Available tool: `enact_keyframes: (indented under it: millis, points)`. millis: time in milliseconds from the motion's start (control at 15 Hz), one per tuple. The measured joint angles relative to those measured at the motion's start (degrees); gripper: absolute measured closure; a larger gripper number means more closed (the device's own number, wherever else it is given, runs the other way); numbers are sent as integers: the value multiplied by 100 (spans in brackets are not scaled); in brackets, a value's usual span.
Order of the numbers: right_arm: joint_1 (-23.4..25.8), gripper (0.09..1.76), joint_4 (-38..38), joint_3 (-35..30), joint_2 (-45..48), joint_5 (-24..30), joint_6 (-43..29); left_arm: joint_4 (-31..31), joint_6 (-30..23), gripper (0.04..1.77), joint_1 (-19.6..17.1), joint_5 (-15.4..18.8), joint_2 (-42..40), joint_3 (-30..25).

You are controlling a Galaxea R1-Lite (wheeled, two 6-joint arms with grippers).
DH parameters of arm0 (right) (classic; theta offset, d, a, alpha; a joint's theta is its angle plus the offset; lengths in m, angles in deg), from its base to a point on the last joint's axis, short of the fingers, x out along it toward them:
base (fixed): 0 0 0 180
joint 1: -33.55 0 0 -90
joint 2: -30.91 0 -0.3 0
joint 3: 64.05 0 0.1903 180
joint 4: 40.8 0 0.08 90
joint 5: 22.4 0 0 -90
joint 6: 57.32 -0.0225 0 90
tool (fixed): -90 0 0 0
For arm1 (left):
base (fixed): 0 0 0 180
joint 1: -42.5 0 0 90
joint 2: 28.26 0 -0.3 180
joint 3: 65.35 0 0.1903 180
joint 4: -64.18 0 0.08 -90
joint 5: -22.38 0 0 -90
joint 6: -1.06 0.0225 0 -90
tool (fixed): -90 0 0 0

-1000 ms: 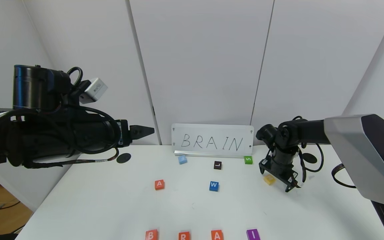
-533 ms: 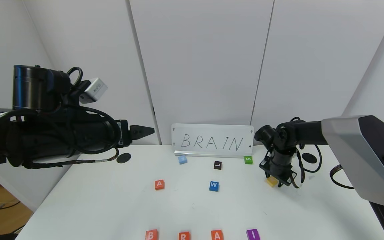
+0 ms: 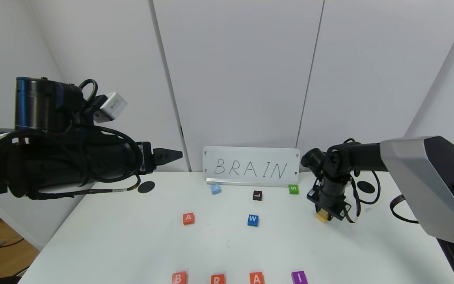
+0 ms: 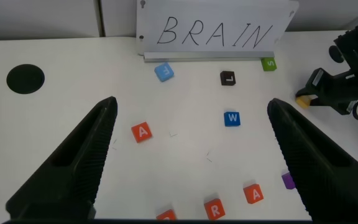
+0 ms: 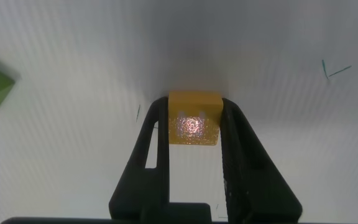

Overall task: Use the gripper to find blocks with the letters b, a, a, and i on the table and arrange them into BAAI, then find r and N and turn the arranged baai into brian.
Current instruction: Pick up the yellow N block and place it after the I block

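Note:
My right gripper [image 3: 324, 213] is shut on the yellow N block [image 3: 322, 216] low over the white table [image 3: 132, 244], at its right back part. In the right wrist view both fingers [image 5: 155, 134] press the sides of the N block [image 5: 194, 119]. At the front edge stand orange-red B [image 3: 179, 277], R [image 3: 218, 279], A [image 3: 256, 277] and purple I [image 3: 299, 277] in a row. A second orange-red A [image 3: 188, 218] lies mid-left. My left gripper [image 3: 168, 155] is open, held high at the left, empty; it also shows in the left wrist view [image 4: 191, 106].
A sign reading BRAIN [image 3: 250, 167] stands at the back. Near it lie a light-blue block [image 3: 215, 189], the black L [image 3: 257, 195], the green S [image 3: 293, 189] and the blue W [image 3: 253, 220]. Two black holes [image 3: 146, 186] [image 3: 365, 187] sit in the tabletop.
My right gripper closed on the yellow N block. The left arm has not moved.

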State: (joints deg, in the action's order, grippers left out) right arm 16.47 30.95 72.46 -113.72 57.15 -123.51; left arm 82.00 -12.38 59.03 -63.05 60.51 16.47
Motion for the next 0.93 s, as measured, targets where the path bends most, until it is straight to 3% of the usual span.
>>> enact_keyframes:
  millis: [533,800,933]
  points:
    - [-91,131,334,-243,625,-33,416,2,11,9,0,2,9,0]
    - [-168,131,88,-870,1042,-41,846,5,11,9,0,7,9,0]
    - [-229,131,-427,-1421,1291,-30,1101,2,11,9,0,11,10,0]
